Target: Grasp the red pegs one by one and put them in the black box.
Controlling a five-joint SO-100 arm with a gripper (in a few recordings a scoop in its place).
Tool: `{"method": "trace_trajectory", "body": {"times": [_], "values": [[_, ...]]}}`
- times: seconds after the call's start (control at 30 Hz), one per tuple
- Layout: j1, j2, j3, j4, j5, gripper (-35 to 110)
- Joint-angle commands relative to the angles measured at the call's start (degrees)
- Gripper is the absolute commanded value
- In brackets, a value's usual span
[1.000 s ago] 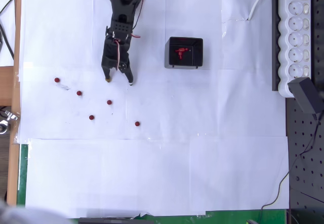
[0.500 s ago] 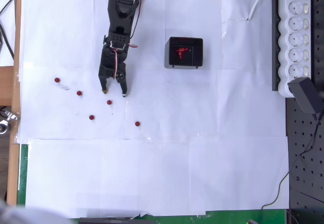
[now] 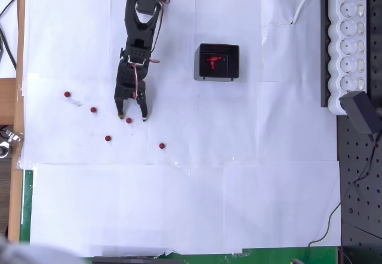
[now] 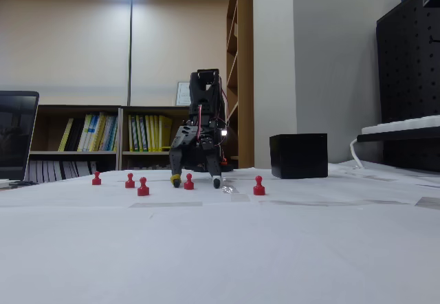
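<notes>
1. Leftmost on the white-papered bench (image 3: 179, 210) in the overhead view, the loose red pegs (image 3: 67, 94) lie in a scatter; one sits at about 9 o'clock of the frame's middle, another (image 3: 93, 110) just to its 4 o'clock, a third (image 3: 107, 138) lower still.
2. Next, the gripper (image 3: 132, 119) hangs low over the paper, jaws spread; a fourth peg (image 3: 128, 120) lies between the fingertips, not yet pinched as far as I can judge; the fixed view shows the same, the peg (image 4: 188, 181) standing between the two tips of the gripper (image 4: 196, 181).
3. A fifth peg (image 3: 162, 146) stands at 5 o'clock from the jaws, well apart.
4. The black box (image 3: 218, 62) sits at 2 o'clock of the gripper; red pegs (image 3: 213, 60) already lie inside, their number unclear.
5. By my reading the task is partly done; five pegs remain outside, the one between the jaws next.
</notes>
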Motion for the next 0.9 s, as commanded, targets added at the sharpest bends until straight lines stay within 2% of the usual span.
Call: {"method": "trace_trajectory", "body": {"times": [0.0,0.87], "values": [[1.41,1.85,1.41,-0.09,0.35,26],[1.58,3.34,1.76,-2.64,1.76,16]]}}
